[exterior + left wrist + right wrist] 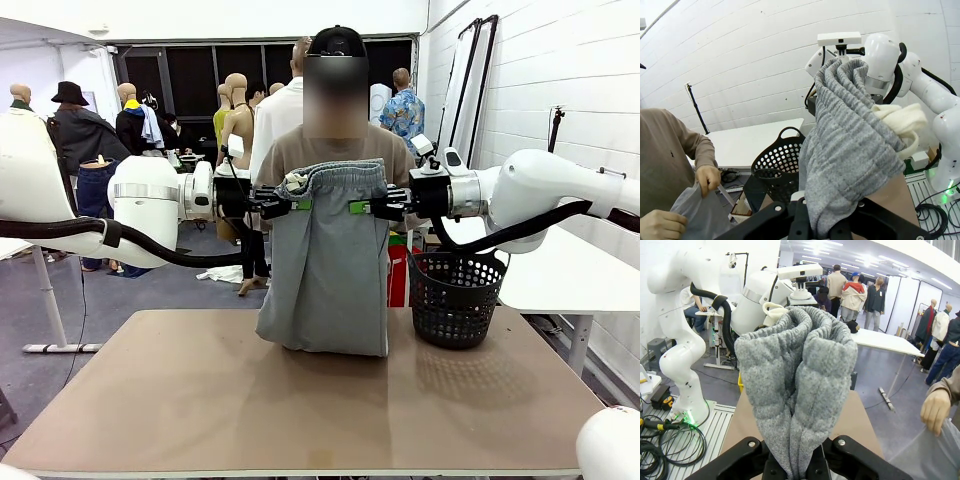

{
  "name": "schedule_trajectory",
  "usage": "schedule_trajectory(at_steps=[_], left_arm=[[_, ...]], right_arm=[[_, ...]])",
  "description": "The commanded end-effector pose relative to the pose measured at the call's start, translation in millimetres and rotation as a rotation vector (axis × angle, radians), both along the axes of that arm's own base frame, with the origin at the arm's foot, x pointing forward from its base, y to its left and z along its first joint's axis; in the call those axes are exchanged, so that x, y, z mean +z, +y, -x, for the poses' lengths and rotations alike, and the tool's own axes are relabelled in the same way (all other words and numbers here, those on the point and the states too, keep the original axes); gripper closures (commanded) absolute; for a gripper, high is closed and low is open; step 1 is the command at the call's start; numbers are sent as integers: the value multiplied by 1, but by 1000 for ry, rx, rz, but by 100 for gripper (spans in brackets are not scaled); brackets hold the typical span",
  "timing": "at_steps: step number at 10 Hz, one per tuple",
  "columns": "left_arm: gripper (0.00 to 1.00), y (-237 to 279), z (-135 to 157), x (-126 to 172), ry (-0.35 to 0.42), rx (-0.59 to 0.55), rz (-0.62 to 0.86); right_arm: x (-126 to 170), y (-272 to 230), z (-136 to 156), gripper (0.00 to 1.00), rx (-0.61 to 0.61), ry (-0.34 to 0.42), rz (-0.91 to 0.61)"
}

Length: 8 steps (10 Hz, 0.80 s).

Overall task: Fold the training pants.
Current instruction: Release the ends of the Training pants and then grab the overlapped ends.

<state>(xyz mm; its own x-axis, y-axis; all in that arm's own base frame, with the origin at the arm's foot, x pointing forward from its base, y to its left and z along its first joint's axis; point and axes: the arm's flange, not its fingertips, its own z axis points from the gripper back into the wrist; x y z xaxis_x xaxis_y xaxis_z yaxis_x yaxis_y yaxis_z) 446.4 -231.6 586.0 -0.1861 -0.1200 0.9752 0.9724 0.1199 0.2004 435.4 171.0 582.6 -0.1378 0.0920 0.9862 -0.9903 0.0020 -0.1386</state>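
Training pants (325, 280) hang between left claw (300, 204) and right claw (356, 207) — waistband (340, 173) clamped.

Bright, even light comes from ceiling lamps (816, 247). The basket (455, 296) throws a soft shadow on the table (200, 400). Wrist views bend straight lines near their edges.
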Motion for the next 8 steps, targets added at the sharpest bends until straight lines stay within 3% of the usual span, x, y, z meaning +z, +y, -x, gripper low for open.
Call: schedule_trajectory(at_steps=[1, 8], left_arm=[[100, -1, 2, 1, -22, 16, 21], [100, -1, 2, 1, -22, 16, 21]], right_arm=[[3, 1, 2, 100, 7, 2, -6], [3, 1, 2, 100, 7, 2, -6]])
